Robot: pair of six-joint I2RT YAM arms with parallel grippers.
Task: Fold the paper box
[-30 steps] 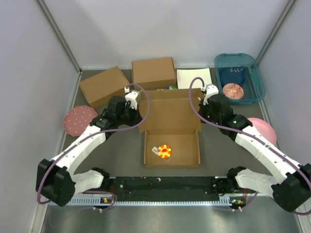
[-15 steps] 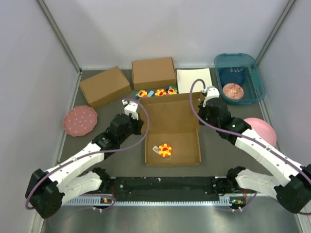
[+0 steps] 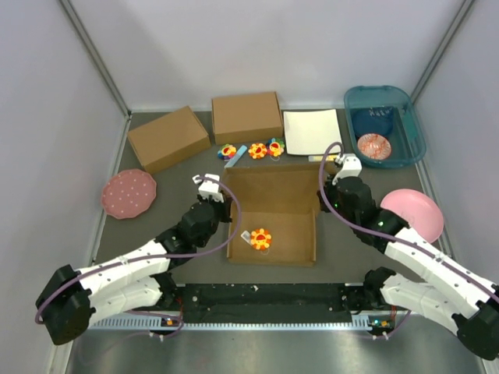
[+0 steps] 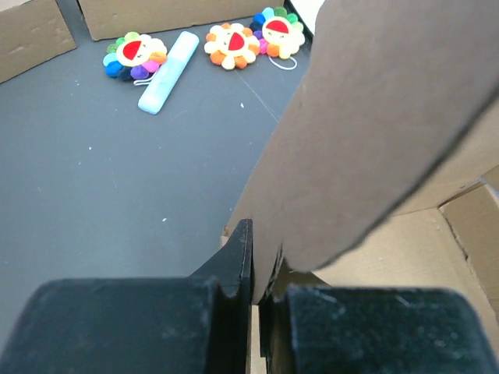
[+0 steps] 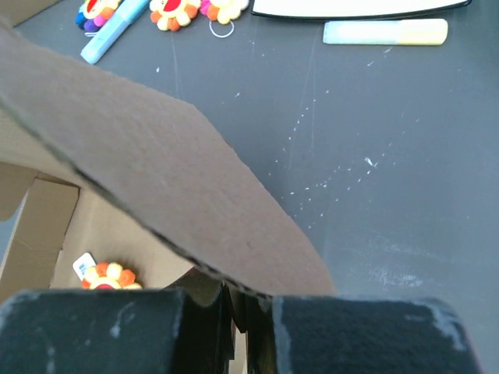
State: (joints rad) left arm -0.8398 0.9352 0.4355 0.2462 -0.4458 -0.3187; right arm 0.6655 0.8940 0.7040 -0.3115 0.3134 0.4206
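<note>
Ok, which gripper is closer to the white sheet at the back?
Right. The right gripper clamps the right edge of the lid of the box, just in front of the sheet; the left gripper clamps the lid's left edge, farther left.

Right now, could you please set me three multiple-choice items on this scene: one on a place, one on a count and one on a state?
1. Where does the lone flower toy lie?
A) in the box
B) on a plate
C) in the bin

2. How many flower toys lie on the table behind the box?
A) one
B) three
C) five

3. How do the left hand and right hand stand?
A) both shut on the lid
B) both open
C) left open, right shut

Answers:
1 A, since the top view shows it on the box floor.
2 B, since three sit in a row beside a blue stick.
3 A, since each wrist view shows fingers pinching the cardboard edge.
</note>
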